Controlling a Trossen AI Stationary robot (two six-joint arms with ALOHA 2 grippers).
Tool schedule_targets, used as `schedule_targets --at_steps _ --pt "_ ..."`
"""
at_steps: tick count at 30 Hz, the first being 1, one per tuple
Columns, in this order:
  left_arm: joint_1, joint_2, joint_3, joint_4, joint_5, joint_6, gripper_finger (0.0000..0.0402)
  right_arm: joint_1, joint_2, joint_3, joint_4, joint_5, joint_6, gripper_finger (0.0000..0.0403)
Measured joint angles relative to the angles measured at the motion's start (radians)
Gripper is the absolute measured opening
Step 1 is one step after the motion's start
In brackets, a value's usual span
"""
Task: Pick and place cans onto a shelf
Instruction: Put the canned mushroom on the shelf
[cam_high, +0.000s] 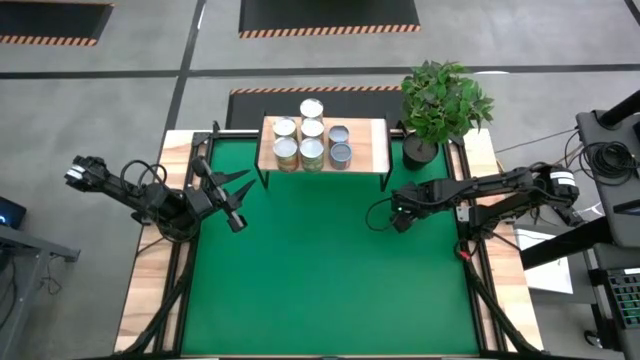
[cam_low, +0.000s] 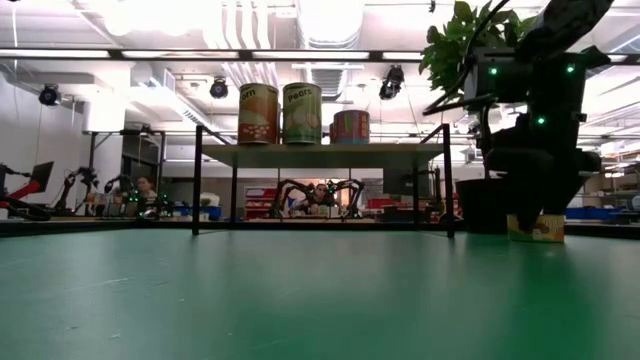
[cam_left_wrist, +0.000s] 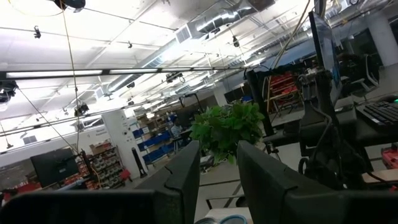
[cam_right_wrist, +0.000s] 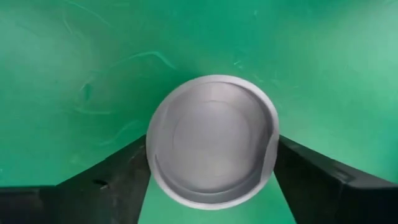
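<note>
The light-wood shelf (cam_high: 368, 150) stands at the table's far edge and carries several cans (cam_high: 312, 140); in the low view three cans (cam_low: 302, 113) show on its board (cam_low: 320, 155). One more can (cam_right_wrist: 211, 140), with a silvery top and a yellowish label (cam_low: 536, 229), stands on the green mat at the right. My right gripper (cam_high: 402, 217) points down over this can and is closing on it. My left gripper (cam_high: 238, 203) is open and empty at the table's left, clear of the shelf. My right gripper has the can between its two fingers, one finger (cam_right_wrist: 118, 180) on each side of the can's wall just below the top rim (cam_right_wrist: 152, 168). The fingers come from above, pointing down. The can stands upright with its bottom on the green mat.
A potted plant (cam_high: 440, 105) stands at the far right corner, beside the shelf and close behind my right arm. The shelf's black legs (cam_low: 196, 180) stand on the mat. The green mat (cam_high: 320, 280) lies open in the middle and near part.
</note>
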Motion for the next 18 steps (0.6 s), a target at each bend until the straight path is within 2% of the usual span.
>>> schedule_targets --at_steps 4,8,13,18 --pt "0.0 0.0 0.0 0.0 0.0 0.0 0.0091 0.0 -0.001 0.001 0.0 0.0 0.001 0.0271" --pt "0.0 0.0 0.0 0.0 0.0 0.0 0.0091 0.0 0.0 0.033 -0.025 -0.025 -0.012 0.0282" --pt "0.0 0.0 0.0 0.0 0.0 0.0 0.0091 0.04 0.0 0.16 -0.034 -0.108 -0.026 0.0286" --pt "0.0 0.0 0.0 0.0 0.0 0.0 0.0091 0.113 0.0 0.327 -0.033 -0.094 -0.065 0.0285"
